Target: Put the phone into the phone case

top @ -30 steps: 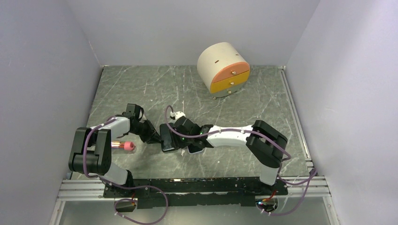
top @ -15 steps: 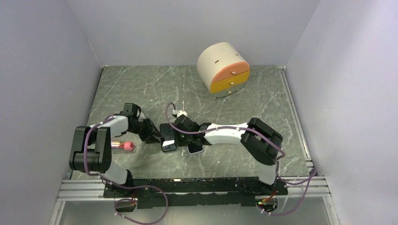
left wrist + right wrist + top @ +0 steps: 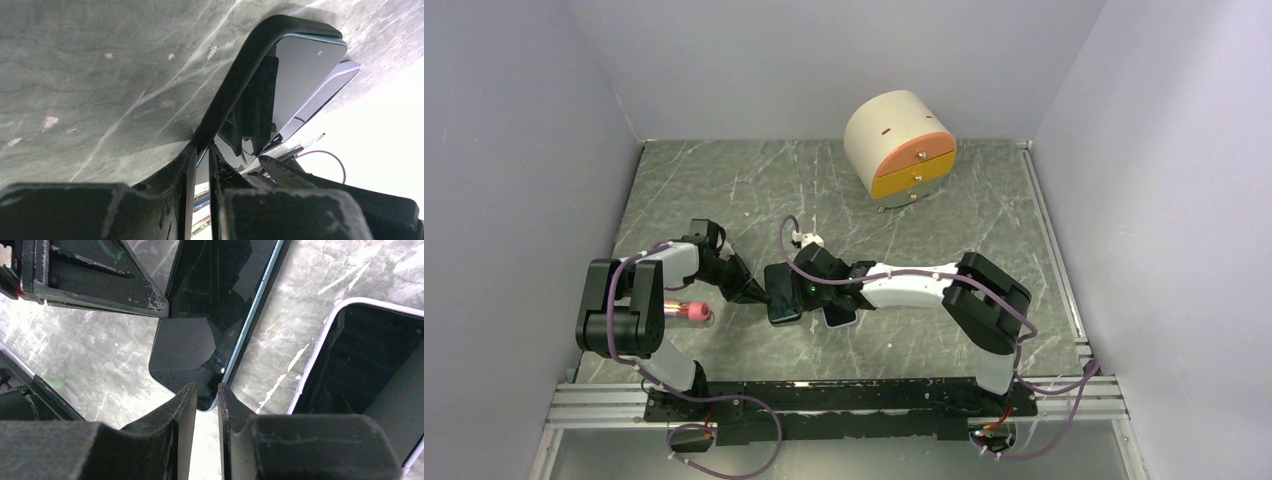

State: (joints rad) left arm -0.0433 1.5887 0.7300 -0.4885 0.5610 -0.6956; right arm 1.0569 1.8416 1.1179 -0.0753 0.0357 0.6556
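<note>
**At table centre: two grippers clamping one phone and case**

Near the middle of the grey marble-patterned table [image 3: 724, 190], the dark glossy phone [image 3: 200, 355] with a pale blue edge is sitting against the black phone case [image 3: 235, 85], whose thick rim is curving around one long side and one corner of it. How fully the phone is seated in the case cannot be told.

1. The left gripper [image 3: 201, 155] is pinching the rim of the black phone case from the left side, its jaws closed to a narrow slit.
2. The right gripper [image 3: 202, 392] is clenching a lower corner of the phone from the opposite side, the pale blue edge running down between its fingers [image 3: 182, 405].
3. In the top view, the two grippers are facing each other across the phone, with their fingertips close together.

Just beside the phone, on its right, a white-rimmed dark slab [image 3: 360, 360] is lying flat on the table. Well apart, at the far edge, a round beige cabinet with orange drawers [image 3: 899, 140] is standing upright
</note>
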